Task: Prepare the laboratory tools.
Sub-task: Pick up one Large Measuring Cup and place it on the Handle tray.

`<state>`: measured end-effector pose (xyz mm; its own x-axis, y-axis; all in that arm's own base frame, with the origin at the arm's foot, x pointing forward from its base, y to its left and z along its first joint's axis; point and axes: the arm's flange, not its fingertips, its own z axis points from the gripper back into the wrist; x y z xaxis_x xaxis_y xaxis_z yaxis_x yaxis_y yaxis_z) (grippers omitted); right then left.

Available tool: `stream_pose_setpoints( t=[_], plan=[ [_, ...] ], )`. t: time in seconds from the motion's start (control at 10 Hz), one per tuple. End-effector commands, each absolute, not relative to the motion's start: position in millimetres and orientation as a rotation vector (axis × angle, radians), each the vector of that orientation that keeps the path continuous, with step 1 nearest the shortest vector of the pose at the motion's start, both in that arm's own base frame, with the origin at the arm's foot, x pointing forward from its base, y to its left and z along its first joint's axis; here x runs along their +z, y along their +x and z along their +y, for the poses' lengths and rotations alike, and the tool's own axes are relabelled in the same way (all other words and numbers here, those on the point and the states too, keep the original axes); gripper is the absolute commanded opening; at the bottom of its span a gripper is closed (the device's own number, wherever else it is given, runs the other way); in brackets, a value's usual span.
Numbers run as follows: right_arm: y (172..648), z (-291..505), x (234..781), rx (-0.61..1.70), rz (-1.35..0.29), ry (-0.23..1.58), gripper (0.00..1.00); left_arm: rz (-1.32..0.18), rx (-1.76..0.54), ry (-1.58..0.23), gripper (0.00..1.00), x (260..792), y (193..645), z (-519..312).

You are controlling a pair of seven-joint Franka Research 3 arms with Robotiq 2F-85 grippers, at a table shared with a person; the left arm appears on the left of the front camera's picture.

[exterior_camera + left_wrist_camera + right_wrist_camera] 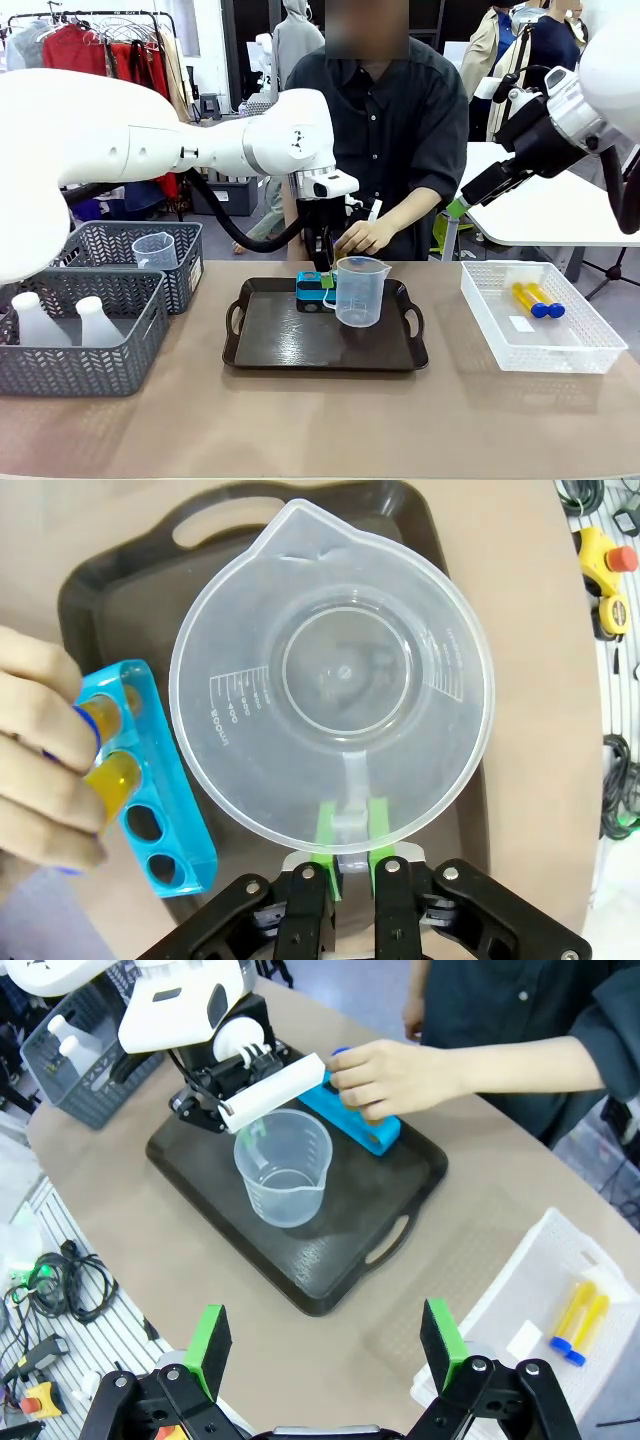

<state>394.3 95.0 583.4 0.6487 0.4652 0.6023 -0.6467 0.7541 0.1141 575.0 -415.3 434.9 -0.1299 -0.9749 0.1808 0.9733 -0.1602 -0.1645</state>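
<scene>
A clear handled measuring beaker (360,291) stands upright in the middle of the dark tray (270,345). My left gripper (350,830) is shut on the beaker's handle, its green pads (325,825) on either side of it. Just left of the beaker lies the blue tube rack (165,805) with two amber tubes (118,777) in its holes. A person's hand (390,1075) rests on those tubes. My right gripper (325,1345) hangs open and empty high above the table's near right. Two more amber tubes with blue caps (538,300) lie in the white basket (590,350).
Two grey mesh baskets (150,300) stand at the left. The nearer one holds two white flasks (95,320), the farther one another clear beaker (155,250). The person stands at the far side, behind the tray.
</scene>
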Motion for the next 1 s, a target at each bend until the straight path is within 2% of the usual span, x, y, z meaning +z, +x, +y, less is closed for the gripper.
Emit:
stream_pose_setpoints(
  t=[0.0,0.9],
  plan=[
    [394.3,94.5,583.7,0.645,-0.583,0.345,1.0,0.008,-1.721,-0.289,0.0,443.8,577.0,-409.4],
    [394.3,94.5,583.7,0.645,-0.583,0.345,1.0,-0.027,-1.696,-0.261,0.0,454.5,578.5,-405.8]
  ],
)
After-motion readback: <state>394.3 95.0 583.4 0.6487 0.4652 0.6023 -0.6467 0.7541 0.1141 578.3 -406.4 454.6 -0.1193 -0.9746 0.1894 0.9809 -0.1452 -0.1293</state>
